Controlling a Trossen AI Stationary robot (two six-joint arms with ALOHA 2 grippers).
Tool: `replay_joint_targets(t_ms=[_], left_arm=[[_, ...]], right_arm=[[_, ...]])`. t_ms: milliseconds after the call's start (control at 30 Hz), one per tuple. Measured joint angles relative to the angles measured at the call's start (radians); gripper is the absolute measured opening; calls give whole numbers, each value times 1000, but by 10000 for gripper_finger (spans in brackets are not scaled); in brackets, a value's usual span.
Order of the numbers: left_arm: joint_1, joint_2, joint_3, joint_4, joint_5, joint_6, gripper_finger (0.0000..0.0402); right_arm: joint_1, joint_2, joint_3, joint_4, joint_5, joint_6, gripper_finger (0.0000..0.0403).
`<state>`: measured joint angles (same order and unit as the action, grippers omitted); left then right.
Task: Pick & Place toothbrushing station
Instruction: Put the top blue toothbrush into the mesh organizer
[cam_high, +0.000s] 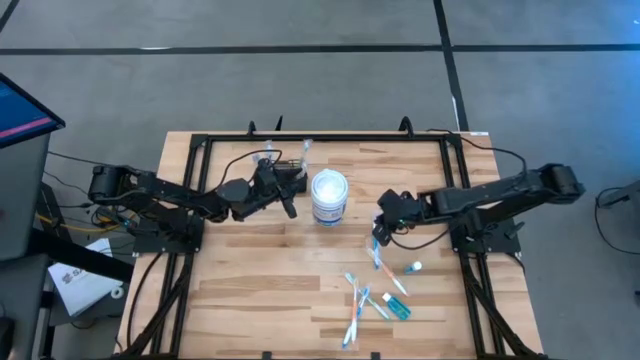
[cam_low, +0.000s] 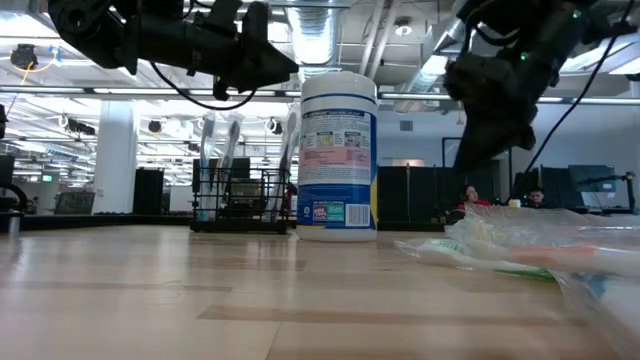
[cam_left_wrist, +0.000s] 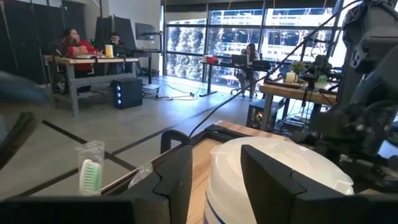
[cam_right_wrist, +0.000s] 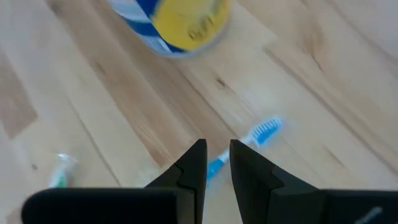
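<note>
The toothbrushing station (cam_low: 240, 198), a low black wire rack, stands on the table at the far left of centre with wrapped toothbrushes (cam_low: 215, 145) upright in it. One wrapped green-headed brush (cam_left_wrist: 91, 173) shows in the left wrist view. My left gripper (cam_left_wrist: 216, 180) hovers level above the rack (cam_high: 285, 176), open, pointing at the white tub (cam_high: 329, 196), with nothing between its fingers. My right gripper (cam_right_wrist: 217, 163) points slanting down, its fingers a narrow gap apart, above a blue toothbrush (cam_right_wrist: 264, 130) that lies flat on the table right of the tub.
The white tub (cam_low: 338, 155) stands upright between the two grippers. Loose toothbrushes (cam_high: 355, 305) and small tubes (cam_high: 395, 305) lie toward the near right. A clear wrapped packet (cam_low: 520, 245) lies close to the low camera. A black frame (cam_high: 200, 140) runs along the table's edges.
</note>
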<state>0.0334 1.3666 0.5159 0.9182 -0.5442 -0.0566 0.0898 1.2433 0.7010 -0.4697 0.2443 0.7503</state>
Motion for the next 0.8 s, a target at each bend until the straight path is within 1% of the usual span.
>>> replay_joint_targets(t_ms=[200, 333, 467, 567, 667, 800], left_arm=[[0, -4, 0, 5, 0, 0, 132], [0, -10, 1, 7, 0, 0, 130], [0, -18, 2, 4, 0, 0, 127], [0, -19, 2, 4, 12, 0, 127], [0, -19, 2, 6, 21, 0, 127], [0, -19, 2, 4, 21, 0, 124]], right_arm=[[-6, 23, -3, -37, -38, 49, 62], [-8, 22, -18, -50, -39, 87, 62], [-8, 22, -19, -91, -38, 101, 62], [-8, 22, -19, -84, -38, 100, 63], [-8, 22, -19, -84, -38, 100, 74], [-8, 43, -18, -76, -39, 105, 106]])
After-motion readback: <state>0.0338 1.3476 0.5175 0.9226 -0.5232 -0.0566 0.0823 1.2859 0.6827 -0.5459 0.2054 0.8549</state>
